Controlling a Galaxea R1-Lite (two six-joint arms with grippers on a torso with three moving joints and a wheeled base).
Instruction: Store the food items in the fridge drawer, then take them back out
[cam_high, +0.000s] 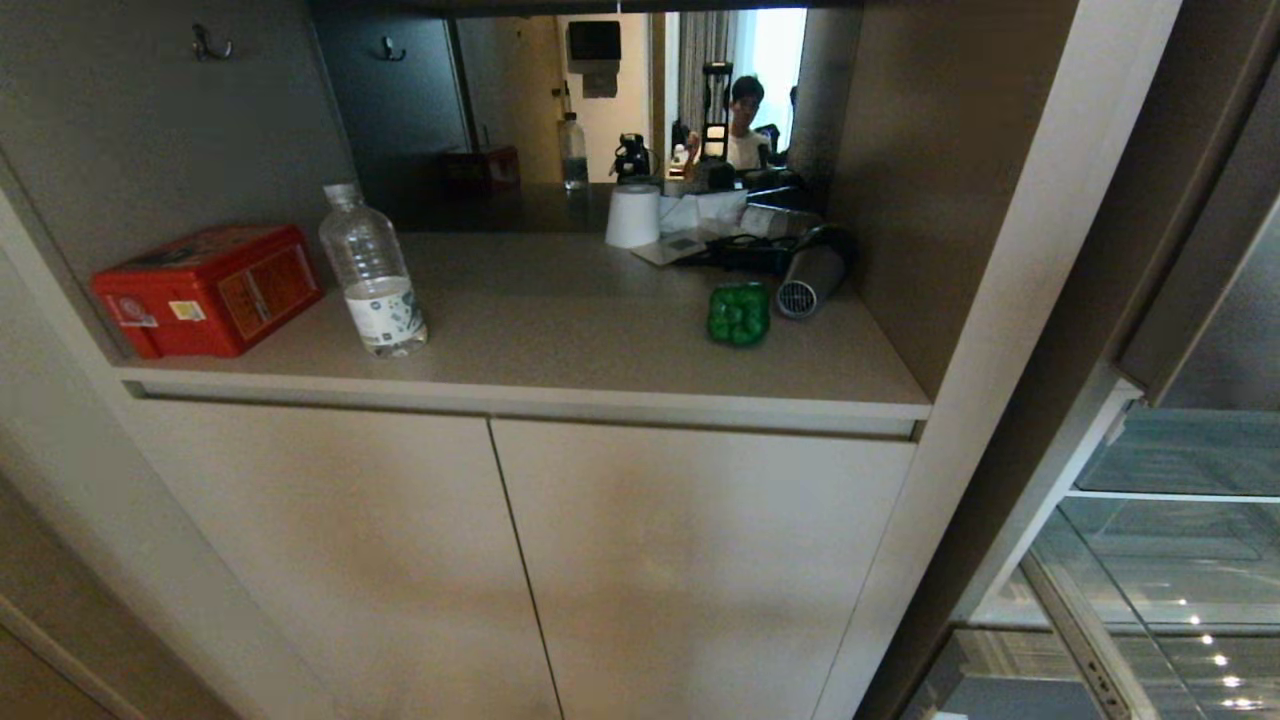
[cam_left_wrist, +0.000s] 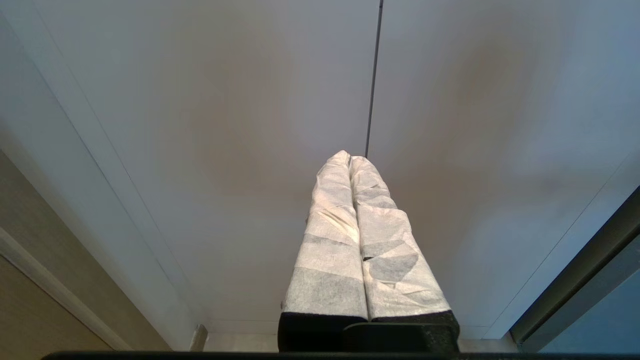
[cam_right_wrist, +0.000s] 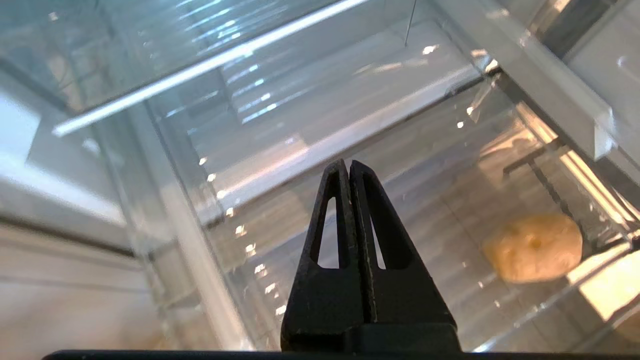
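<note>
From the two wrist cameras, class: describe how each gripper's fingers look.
The left gripper has two long fingers wrapped in white, crinkled fabric tape, on a black base. The right gripper is bare matte black; each tapering finger has a narrow triangular cut-out.

On the counter (cam_high: 560, 330), the tin box (cam_high: 208, 290) sits far left with the water bottle (cam_high: 373, 272) just beside it. The bell pepper (cam_high: 739, 313) lies well to the right. Potato (cam_right_wrist: 534, 247) in the fridge drawer (cam_right_wrist: 350, 135).
</note>
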